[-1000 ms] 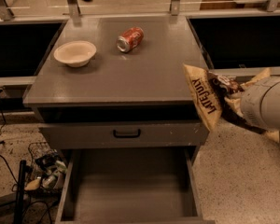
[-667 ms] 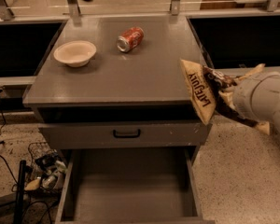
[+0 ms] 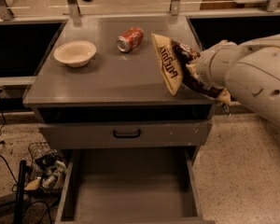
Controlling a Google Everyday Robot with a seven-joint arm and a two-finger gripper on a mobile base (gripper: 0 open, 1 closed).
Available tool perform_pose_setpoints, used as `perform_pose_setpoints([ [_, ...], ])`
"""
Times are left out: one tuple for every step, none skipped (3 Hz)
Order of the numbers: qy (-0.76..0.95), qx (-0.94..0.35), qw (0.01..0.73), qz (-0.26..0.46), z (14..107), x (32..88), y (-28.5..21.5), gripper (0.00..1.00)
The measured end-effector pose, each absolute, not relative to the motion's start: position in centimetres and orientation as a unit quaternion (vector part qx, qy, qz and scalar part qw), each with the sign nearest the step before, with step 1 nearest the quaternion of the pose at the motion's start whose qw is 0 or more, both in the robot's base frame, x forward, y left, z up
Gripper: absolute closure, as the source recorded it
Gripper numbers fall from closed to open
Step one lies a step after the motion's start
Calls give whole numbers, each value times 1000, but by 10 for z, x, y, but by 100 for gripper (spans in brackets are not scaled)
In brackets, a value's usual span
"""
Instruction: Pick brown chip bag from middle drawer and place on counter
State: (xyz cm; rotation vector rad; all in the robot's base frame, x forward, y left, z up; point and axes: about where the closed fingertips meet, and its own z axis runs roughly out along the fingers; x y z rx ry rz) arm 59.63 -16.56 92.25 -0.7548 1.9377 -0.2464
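Observation:
The brown chip bag (image 3: 168, 63) hangs tilted in the air over the right part of the counter (image 3: 113, 78), with its cream end and lettering facing me. My gripper (image 3: 190, 65) reaches in from the right and is shut on the bag's right end, mostly in plain view. The white arm fills the right edge of the view. The middle drawer (image 3: 130, 190) stands pulled open below, and its flat floor is bare.
An orange-red soda can (image 3: 130, 39) lies on its side at the counter's back, just left of the bag. A cream bowl (image 3: 75, 53) sits at the left. A closed drawer front with a black handle (image 3: 126, 133) is above the open drawer. Cables and a wire basket (image 3: 44, 169) lie on the floor at the left.
The gripper has carried the bag up and to the left, from beside the counter's right front corner to over its right part.

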Motion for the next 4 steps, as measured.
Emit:
perform_pose_setpoints([
  [787, -328, 515, -84, 937, 616, -127, 100],
  [787, -328, 515, -84, 937, 616, -127, 100],
  [792, -339, 502, -71, 924, 632, -122, 100],
  [796, -363, 482, -47, 900, 651, -102, 100],
])
